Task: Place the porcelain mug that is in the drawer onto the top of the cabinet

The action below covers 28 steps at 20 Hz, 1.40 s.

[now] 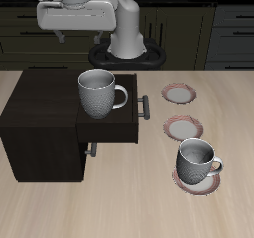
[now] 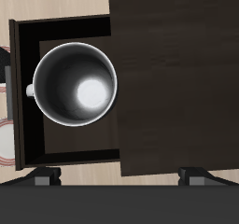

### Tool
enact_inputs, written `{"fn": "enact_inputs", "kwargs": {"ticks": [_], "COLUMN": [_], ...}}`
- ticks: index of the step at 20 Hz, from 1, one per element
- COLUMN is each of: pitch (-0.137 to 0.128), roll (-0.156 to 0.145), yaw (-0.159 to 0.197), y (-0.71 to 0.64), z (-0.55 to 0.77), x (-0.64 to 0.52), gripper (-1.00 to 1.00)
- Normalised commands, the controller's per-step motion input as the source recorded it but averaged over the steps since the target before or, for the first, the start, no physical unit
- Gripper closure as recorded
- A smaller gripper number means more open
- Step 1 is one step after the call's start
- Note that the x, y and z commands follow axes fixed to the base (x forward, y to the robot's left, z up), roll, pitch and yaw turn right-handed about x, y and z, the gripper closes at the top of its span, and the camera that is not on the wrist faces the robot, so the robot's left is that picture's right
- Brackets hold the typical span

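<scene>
Second mug (image 1: 198,163) lower right; porcelain mug (image 1: 98,92) sits in the open drawer (image 1: 127,111).
Nothing lifted yet: gripper (image 1: 74,14) hangs upper left, empty, opening unclear; cabinet (image 1: 40,95) top bare.

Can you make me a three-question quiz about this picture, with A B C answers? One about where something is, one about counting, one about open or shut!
1. Where is the porcelain mug?
A. in the drawer
B. on the cabinet top
C. on a plate

2. How many mugs are there?
A. one
B. two
C. four

3. Is the drawer open or shut?
A. shut
B. pulled open
C. taken out

Answers:
1 A, it sits inside the drawer, seen from above in the wrist view.
2 B, the other mug stands on a round plate.
3 B, its front sticks out from the cabinet.
</scene>
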Motion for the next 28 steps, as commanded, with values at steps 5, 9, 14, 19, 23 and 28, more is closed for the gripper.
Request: {"fn": "enact_inputs", "kwargs": {"ticks": [5, 9, 14, 19, 23, 28], "pitch": [-0.006, -0.001, -0.007, -0.013, 0.009, 0.023], "roll": [0.002, 0.004, 0.003, -0.033, 0.004, 0.000], "yaw": [-0.011, -0.001, 0.014, -0.032, -0.008, -0.004], "y": [-0.18, -0.06, 0.04, -0.03, 0.14, 0.11], "z": [0.03, -0.03, -0.04, -0.06, -0.19, -0.26], "x": [0.16, 0.15, 0.13, 0.17, 0.10, 0.06], "gripper": [-1.00, -1.00, -1.00, -1.00, -1.00, -1.00]}}
